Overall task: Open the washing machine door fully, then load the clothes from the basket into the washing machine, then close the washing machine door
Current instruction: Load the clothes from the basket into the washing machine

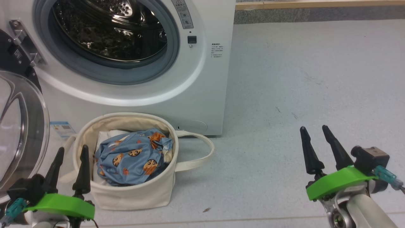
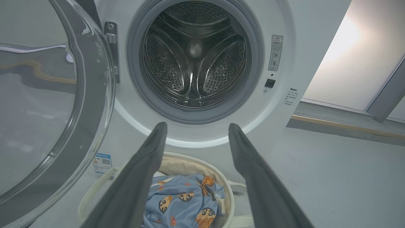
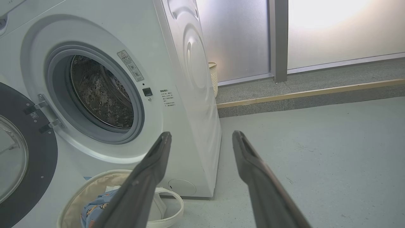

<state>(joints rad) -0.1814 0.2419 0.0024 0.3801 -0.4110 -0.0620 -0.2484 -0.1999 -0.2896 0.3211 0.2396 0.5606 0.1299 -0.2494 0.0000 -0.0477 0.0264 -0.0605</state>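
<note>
The white washing machine (image 1: 202,95) stands ahead with its steel drum (image 2: 194,57) bare. Its round door (image 1: 19,126) hangs swung out to the left on its hinge, glass bowl facing me. On the floor in front sits the cream basket (image 1: 133,193) holding the light blue clothes (image 1: 133,158) printed with orange-brown faces, over a white cloth. My left gripper (image 1: 72,150) is open just left of the basket's rim, holding nothing. My right gripper (image 1: 315,130) is open over bare floor well to the right. The basket (image 3: 91,190) and door (image 3: 34,158) also appear in the right wrist view.
Pale grey floor (image 1: 310,82) stretches right of the washer. A low wooden strip (image 1: 316,4) edges a raised step at the back. One long basket handle (image 1: 202,152) lies out to the right on the floor. A woven bin (image 3: 214,77) stands behind the washer.
</note>
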